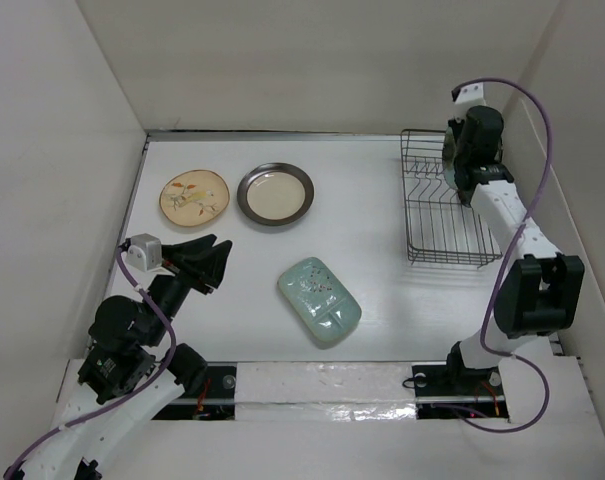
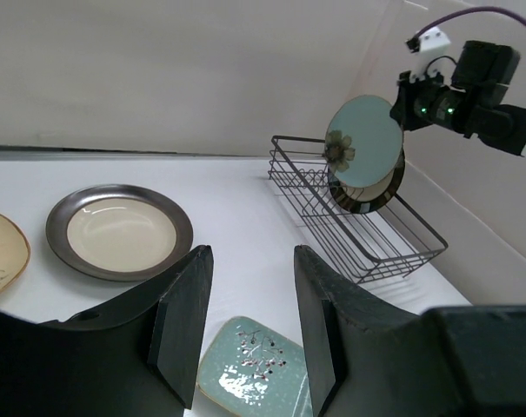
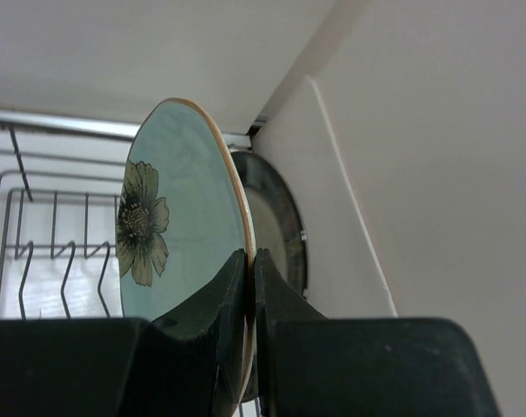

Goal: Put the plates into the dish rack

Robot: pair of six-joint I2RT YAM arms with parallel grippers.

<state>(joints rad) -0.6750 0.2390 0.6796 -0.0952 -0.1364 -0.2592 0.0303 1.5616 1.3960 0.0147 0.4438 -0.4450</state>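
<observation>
The wire dish rack [image 1: 447, 262] stands at the far right of the table. My right gripper [image 3: 249, 256] is shut on the edge of the teal floral plate [image 3: 176, 217], holding it upright above the rack's far end [image 2: 364, 139]. Just behind it, a cream plate with a dark patterned rim [image 3: 276, 226] stands in the rack. Flat on the table lie the tan leaf plate [image 1: 194, 197], the cream grey-rimmed plate [image 1: 274, 193] and the pale-green oblong plate [image 1: 319, 301]. My left gripper [image 1: 214, 262] hovers open and holds nothing, left of the oblong plate [image 2: 254, 369].
White walls close in the table on the left, back and right. The rack [image 2: 400, 264] sits close to the right wall, and its near dividers [image 3: 71, 124] hold nothing. The arm bases stand along the near edge.
</observation>
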